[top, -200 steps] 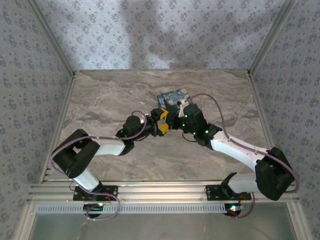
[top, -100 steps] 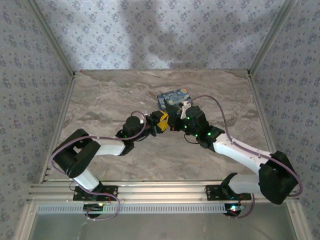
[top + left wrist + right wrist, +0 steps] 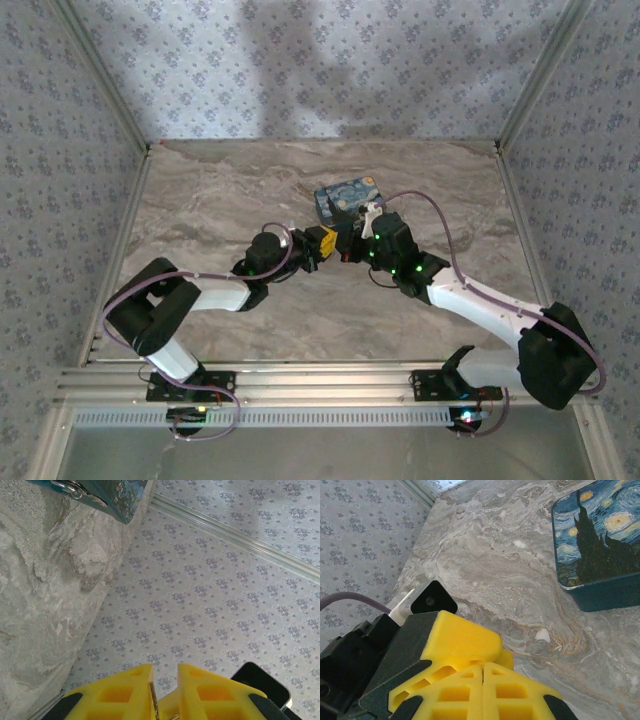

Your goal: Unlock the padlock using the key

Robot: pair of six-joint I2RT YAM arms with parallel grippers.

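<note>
Two arms meet over the middle of the marble-patterned table [image 3: 210, 200], their tips facing each other.

The left tool [image 3: 322, 242] has two yellow fingers drawn close. In the left wrist view they are closing around one thin metal blade, read here as the key [image 3: 152, 700].

The right tool [image 3: 346, 247] also has two yellow fingers. In the right wrist view they are pressed flat together along a single seam, clenched, with nothing visible between them.

The two tools sit just beside each other. In the right wrist view one yellow finger of the left tool lies directly in front of the right tool's tips. Whether they touch cannot be told.

One box [image 3: 346, 197], its lid printed with a blue-and-yellow swirl painting, lies flat on the table just beyond both tools and apart from them.

The padlock [image 3: 80, 490] is one small teal piece with pale metal bits, seen at the edge of the box. It is cropped by the top left corner of the left wrist view, ahead of the left tool's fingers and apart from them. How it is fastened to the box cannot be told.

Flower-patterned walls [image 3: 320, 70] enclose the table on three sides.
</note>
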